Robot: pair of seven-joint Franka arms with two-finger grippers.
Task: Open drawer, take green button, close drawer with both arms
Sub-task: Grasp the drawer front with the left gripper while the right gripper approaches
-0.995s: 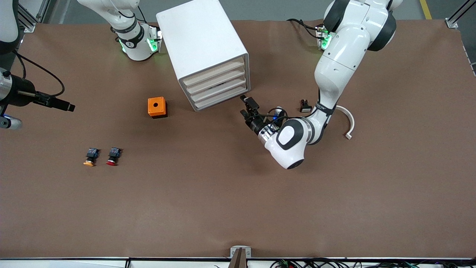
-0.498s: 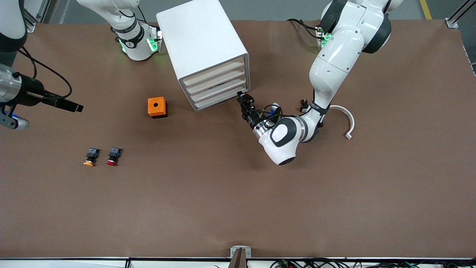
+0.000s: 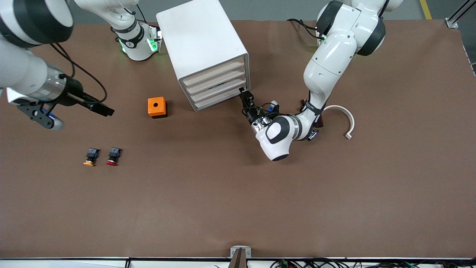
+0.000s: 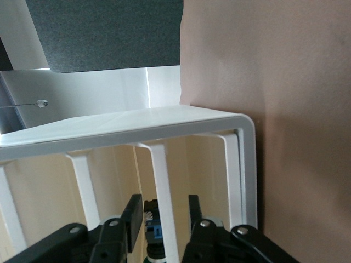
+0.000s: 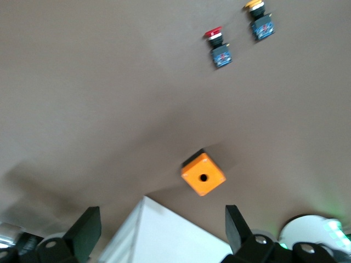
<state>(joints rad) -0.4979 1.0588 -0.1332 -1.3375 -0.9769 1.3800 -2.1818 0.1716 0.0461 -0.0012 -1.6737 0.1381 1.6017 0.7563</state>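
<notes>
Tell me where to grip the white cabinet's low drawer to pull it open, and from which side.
Grip the thin white front strip of the low drawer, at the cabinet corner toward the left arm's end, coming straight at the front. The strips have recesses on either side, which gives each finger room. The left claw is partly open around one there.

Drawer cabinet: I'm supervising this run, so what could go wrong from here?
The left hand sits at the second-lowest drawer's end corner, so a pull may skew it or slip. The right hand, open, hangs over the table near the orange box; unbraced, the cabinet might slide.
</notes>
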